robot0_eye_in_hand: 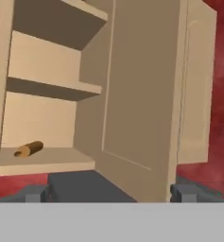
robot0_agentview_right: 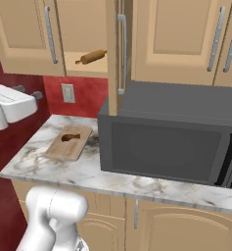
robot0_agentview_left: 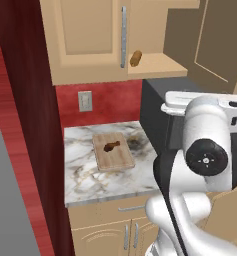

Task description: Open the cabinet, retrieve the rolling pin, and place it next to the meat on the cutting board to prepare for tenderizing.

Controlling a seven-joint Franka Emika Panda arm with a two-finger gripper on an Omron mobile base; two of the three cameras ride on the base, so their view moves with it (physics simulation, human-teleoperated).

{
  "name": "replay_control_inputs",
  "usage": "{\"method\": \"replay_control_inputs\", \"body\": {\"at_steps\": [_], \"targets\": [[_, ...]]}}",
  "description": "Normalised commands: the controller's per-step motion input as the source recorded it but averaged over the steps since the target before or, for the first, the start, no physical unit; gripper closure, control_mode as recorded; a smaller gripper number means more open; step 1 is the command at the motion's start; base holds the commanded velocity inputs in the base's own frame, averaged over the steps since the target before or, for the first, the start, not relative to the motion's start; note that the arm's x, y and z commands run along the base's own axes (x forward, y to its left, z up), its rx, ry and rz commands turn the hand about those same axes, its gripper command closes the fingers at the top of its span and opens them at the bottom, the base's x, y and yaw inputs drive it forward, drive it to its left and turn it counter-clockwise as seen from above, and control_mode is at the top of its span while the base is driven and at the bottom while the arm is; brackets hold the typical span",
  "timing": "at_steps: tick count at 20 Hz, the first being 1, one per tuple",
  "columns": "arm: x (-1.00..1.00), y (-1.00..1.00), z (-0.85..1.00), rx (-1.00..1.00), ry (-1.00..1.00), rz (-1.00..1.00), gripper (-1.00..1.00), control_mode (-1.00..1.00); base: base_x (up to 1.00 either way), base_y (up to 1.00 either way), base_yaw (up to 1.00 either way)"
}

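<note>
My pincer (robot0_eye_in_hand: pixel 111 191) is standing released, its two dark tips spread wide apart at the bottom of the hand view and grasping nothing. It is pointing up into the cabinet (robot0_eye_in_hand: pixel 47 113), with open air between the tips and the shelves.

Straight ahead of it, the cabinet's right door (robot0_eye_in_hand: pixel 142 94) is hanging swung outward, so the first step of the job is looking done as far as I can judge. The left door (robot0_agentview_left: pixel 85 35) is sitting closed, its long silver handle (robot0_agentview_left: pixel 123 37) running down the edge beside the opening.

Inside, the rolling pin (robot0_eye_in_hand: pixel 29 149) is lying on the bottom shelf (robot0_eye_in_hand: pixel 47 160), close to the front lip and near the closed door's side. It is lying on its side, angled a little, and nothing is touching it. Fetching it is not yet begun.

Below the cabinet, past a red wall with an outlet (robot0_agentview_left: pixel 85 101), the marble worktop (robot0_agentview_left: pixel 80 170) is carrying the cutting board (robot0_agentview_left: pixel 113 151). The meat (robot0_agentview_left: pixel 111 146) is resting near the board's middle, with bare wood showing around it where the pin could go. A dark microwave (robot0_agentview_right: pixel 171 137) is sitting just beside the board, under the open side of the cabinet.

So the remaining work, in my judgement, is reaching in, gripping the pin, lowering it, and laying it beside the meat.
</note>
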Motion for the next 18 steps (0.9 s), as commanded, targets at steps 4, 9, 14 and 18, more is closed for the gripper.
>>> {"method": "replay_control_inputs", "body": {"at_steps": [4,9,14,18], "targets": [[0.24,0.08,0.00,0.14,-0.13,0.34,-1.00,-1.00,0.00,0.00,0.00],[0.37,0.21,0.00,0.09,-0.07,0.35,-1.00,-1.00,0.00,0.00,0.00],[0.34,0.33,0.04,0.04,-0.03,0.20,-1.00,-1.00,0.00,0.00,0.00],[0.39,0.35,0.02,0.00,-0.01,0.09,-1.00,-1.00,0.00,0.00,0.00]]}}
